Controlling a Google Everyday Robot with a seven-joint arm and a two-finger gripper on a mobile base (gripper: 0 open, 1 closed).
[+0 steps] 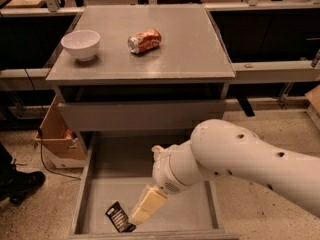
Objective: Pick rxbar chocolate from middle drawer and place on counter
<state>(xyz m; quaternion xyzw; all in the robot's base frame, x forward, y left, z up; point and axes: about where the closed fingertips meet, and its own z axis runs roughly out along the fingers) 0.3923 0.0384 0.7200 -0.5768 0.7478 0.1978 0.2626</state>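
Gripper (141, 213) down in middle drawer (111, 183), just R of rxbar chocolate (118, 216), front-L corner. Grip state: open, empty.

White bowl (80, 44), soda can (144, 41) (crushed)

Pale speckled floor (295, 126) — open cardboard box (57, 134), dark shelving (270, 34) behind

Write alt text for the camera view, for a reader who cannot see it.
The robot's cream gripper hangs low in the open grey middle drawer, its tip beside the small black-wrapped rxbar chocolate near its front edge. On the grey counter above sit a white bowl and a crushed orange soda can.
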